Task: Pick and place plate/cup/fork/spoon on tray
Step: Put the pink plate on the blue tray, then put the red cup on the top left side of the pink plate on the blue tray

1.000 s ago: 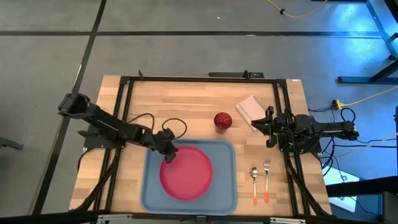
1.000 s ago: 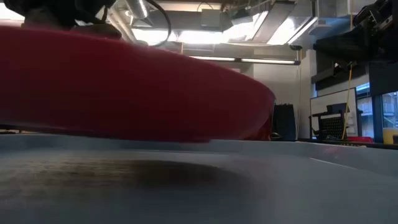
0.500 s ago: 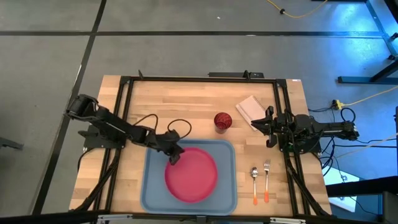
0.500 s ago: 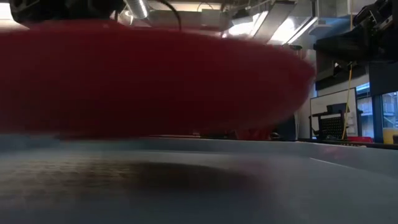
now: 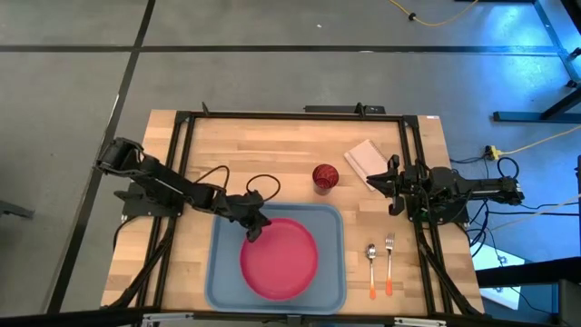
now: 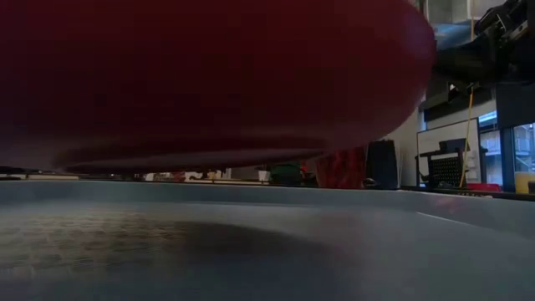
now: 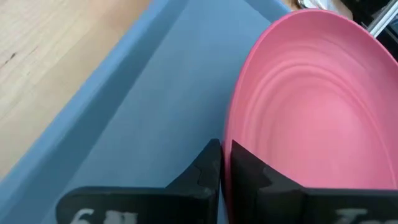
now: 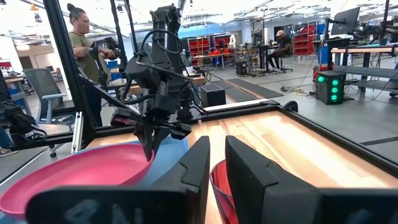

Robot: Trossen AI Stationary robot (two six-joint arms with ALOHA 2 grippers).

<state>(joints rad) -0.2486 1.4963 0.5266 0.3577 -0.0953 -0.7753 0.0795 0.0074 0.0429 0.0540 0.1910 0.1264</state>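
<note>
The pink-red plate [image 5: 279,257] hangs over the light blue tray [image 5: 218,272]. My left gripper [image 5: 257,227] is shut on the plate's far-left rim. In the low view the plate [image 6: 209,75] hangs above the tray floor [image 6: 251,251], with a shadow under it. The dark red cup [image 5: 325,176] stands on the wood beyond the tray's far right corner. The spoon [image 5: 370,263] and fork [image 5: 388,259] lie side by side on the wood right of the tray, orange handles toward the near edge. My right gripper [image 5: 388,186] waits right of the cup, its fingers close together. My left gripper pinches the plate's rim [image 7: 233,134] between its two fingers, one finger on the plate's inner face and one on its outer face. The fingers come slanting down from the table's far left. The plate is tilted and lifted clear of the tray floor where the low view shows it.
A white folded napkin [image 5: 366,160] lies on the wood between the cup and my right gripper. A black frame [image 5: 272,116] runs round the table. People [image 8: 81,50] stand in the room beyond the table.
My left gripper has carried the plate a little toward the table's right edge, over the tray. In the low view the plate's underside now fills more of the picture and still hangs over the tray floor.
</note>
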